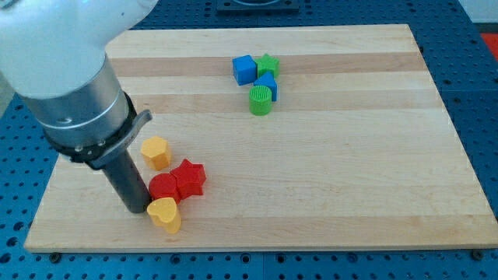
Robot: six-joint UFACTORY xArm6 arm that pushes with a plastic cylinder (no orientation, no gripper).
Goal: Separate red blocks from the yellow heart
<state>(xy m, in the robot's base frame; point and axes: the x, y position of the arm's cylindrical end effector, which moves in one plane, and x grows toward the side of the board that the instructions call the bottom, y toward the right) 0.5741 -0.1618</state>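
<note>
A yellow heart (164, 214) lies near the board's bottom left. A red round block (163, 187) touches its upper edge, and a red star (189, 178) sits against the round block's right side. My tip (140, 208) rests on the board just left of the yellow heart and the red round block, close to or touching them. A yellow hexagon-like block (156, 152) lies a little above the red blocks, right of the rod.
Near the view's top centre a blue cube (244, 69), a green star (268, 65), another blue block (267, 84) and a green cylinder (261, 100) cluster together. The arm's grey body (70, 85) covers the board's upper left. The wooden board's bottom edge (257, 245) is near the heart.
</note>
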